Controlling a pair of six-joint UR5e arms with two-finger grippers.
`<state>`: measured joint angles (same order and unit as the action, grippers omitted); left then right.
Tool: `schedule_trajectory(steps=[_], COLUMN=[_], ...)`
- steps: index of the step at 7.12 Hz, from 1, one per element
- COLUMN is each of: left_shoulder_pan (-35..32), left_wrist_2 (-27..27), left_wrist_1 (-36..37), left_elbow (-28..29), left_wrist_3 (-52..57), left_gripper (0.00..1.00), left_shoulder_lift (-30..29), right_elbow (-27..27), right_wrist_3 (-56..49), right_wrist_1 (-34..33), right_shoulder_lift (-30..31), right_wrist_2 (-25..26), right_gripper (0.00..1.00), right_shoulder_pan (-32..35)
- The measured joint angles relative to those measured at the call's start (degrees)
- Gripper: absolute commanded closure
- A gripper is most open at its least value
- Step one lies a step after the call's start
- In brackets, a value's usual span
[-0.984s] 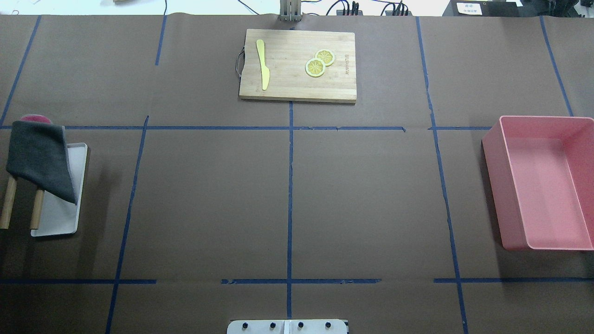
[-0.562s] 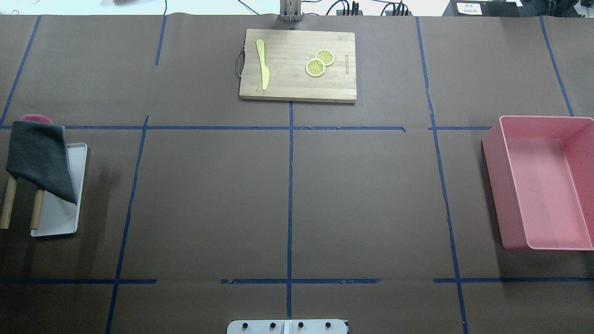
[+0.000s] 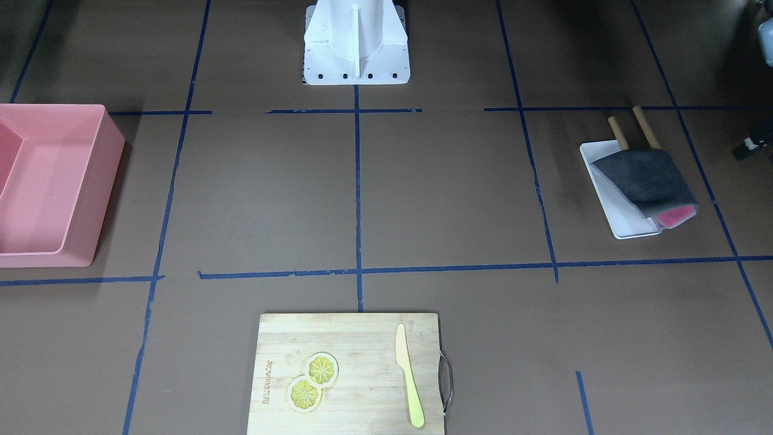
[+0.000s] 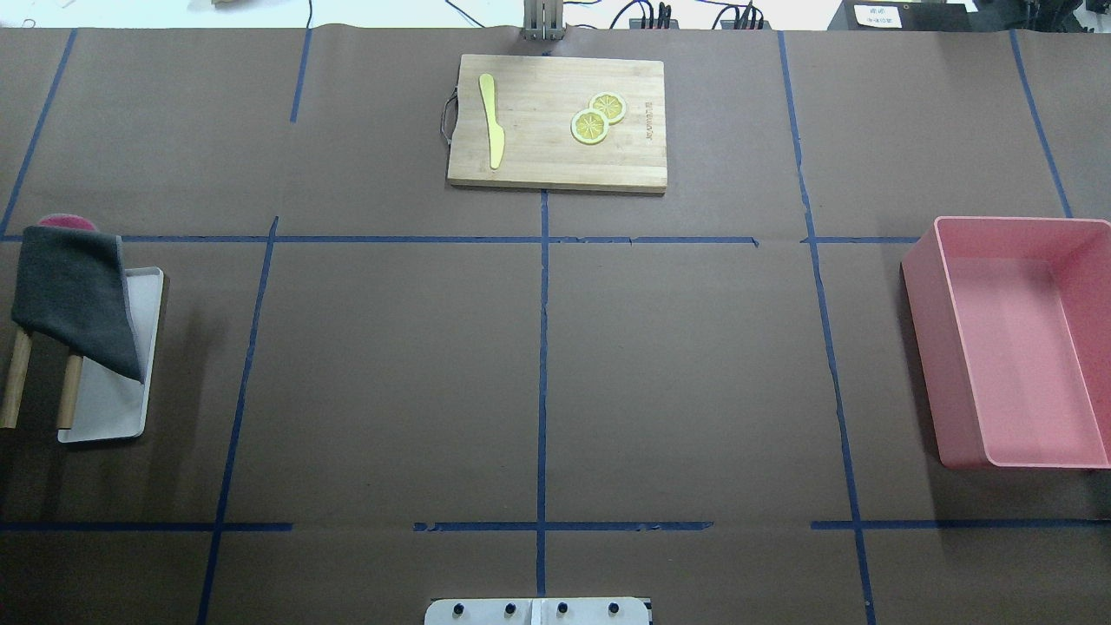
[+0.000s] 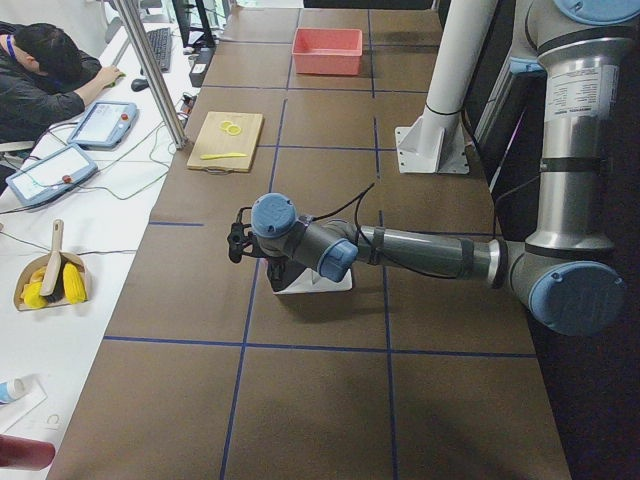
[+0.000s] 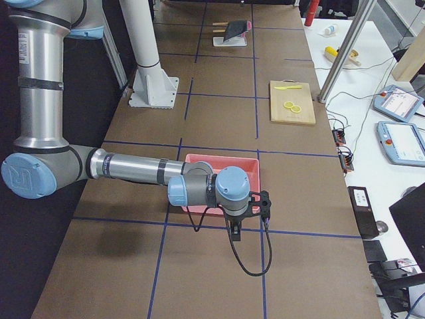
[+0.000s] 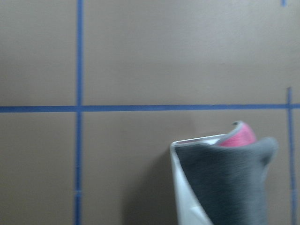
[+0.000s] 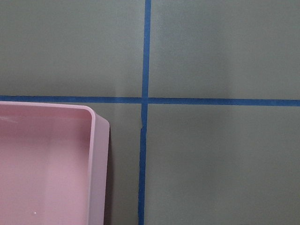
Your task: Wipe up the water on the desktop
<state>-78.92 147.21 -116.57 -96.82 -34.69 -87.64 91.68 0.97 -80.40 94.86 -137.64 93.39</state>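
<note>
The desktop (image 4: pixel 391 373) is a matte brown surface with a grid of dark-blue tape lines; I see no water on it in any view. A dark grey cloth (image 4: pixel 74 295) hangs over two wooden rods above a white tray (image 4: pixel 113 408) at the far left, with something pink under it. The cloth also shows in the front view (image 3: pixel 646 178) and the left wrist view (image 7: pixel 225 183). My left gripper (image 5: pixel 236 240) hovers by the tray, and my right gripper (image 6: pixel 264 203) hovers by the pink bin. They show only in the side views, and both are open.
A pink bin (image 4: pixel 1015 338) stands at the right edge of the desktop. A bamboo cutting board (image 4: pixel 555 121) with a yellow knife (image 4: pixel 492 121) and two lemon slices (image 4: pixel 597 117) lies at the far middle. The robot base (image 3: pixel 356 42) stands at the near edge.
</note>
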Motion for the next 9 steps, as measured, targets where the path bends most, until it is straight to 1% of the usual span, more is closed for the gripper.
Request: schedule_trajectory(steps=[1,2,3,4,5,6,9], left_shoulder_pan=[2.45,4.58,6.01,7.07,7.96,8.44,8.65], left_wrist_2=[-1.36,-3.14,-4.39,-4.90,-5.06,-5.09,-4.56], left_wrist_1=[-6.07,-11.53,-14.89,-16.29,-16.78,-16.95,-17.10], left_elbow=[1.89,4.03,5.48,6.07,6.28,6.34,5.87], left_wrist_3=[-5.15,-9.41,-12.22,-13.49,-13.97,-14.14,-14.20], left_gripper=[0.00,0.03,0.08,0.14,0.25,0.33,0.33], left_shoulder_lift=[0.01,0.00,-0.04,-0.09,-0.13,-0.15,-0.16], right_elbow=[0.15,0.19,0.25,0.30,0.33,0.34,0.49], right_wrist_3=[0.00,-0.02,-0.06,-0.07,-0.08,-0.11,-0.17], right_wrist_1=[-0.01,-0.02,0.00,0.02,0.00,-0.01,-0.04], right_shoulder_lift=[0.00,0.03,0.04,0.01,-0.01,-0.02,-0.20], right_wrist_2=[0.03,0.07,0.09,0.09,0.10,0.12,0.18], right_gripper=[0.00,0.00,0.00,0.00,0.00,0.00,0.00], right_shoulder_pan=[-0.02,-0.04,-0.04,-0.04,-0.05,-0.05,-0.05])
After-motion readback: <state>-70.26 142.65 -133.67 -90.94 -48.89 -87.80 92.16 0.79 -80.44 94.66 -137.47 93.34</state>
